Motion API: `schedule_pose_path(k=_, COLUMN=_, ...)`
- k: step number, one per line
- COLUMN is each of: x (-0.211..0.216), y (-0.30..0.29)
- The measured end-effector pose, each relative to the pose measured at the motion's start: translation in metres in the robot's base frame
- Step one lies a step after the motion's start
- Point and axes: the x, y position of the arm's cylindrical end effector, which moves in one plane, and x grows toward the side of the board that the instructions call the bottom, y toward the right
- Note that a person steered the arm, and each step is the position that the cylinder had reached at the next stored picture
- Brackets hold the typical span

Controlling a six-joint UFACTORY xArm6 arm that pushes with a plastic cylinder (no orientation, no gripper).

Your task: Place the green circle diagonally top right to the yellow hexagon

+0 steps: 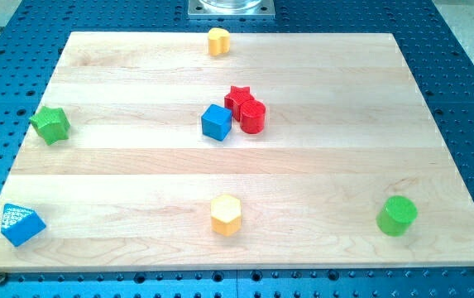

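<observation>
The green circle (397,215), a short green cylinder, stands near the board's bottom right corner. The yellow hexagon (226,214) stands at the bottom middle, far to the left of the green circle and at about the same height in the view. The two are well apart. My tip shows only partly, at the right edge of the view; no rod is visible over the board.
A blue cube (216,122), a red star (237,98) and a red cylinder (252,117) cluster at the centre. A yellow heart-like block (218,40) sits at the top edge, a green star (50,124) at the left edge, a blue block (22,224) at bottom left. The wooden board (121,174) lies on a blue perforated table.
</observation>
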Motion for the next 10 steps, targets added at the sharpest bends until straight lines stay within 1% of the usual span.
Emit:
schedule_pose_path(k=1, x=-0.007, y=-0.058)
schedule_pose_path(k=2, x=-0.032, y=-0.144)
schedule_pose_path(k=3, x=-0.003, y=-0.158)
schedule_pose_path(k=4, x=0.024, y=-0.15)
schedule_pose_path(k=5, x=0.004, y=-0.208)
schedule_pose_path(k=6, x=-0.037, y=-0.222)
schedule_pose_path(k=7, x=-0.072, y=-0.232)
schedule_pose_path(k=8, x=-0.072, y=-0.223)
schedule_pose_path(k=9, x=-0.094, y=-0.225)
schedule_pose_path(k=10, x=-0.107, y=-0.216)
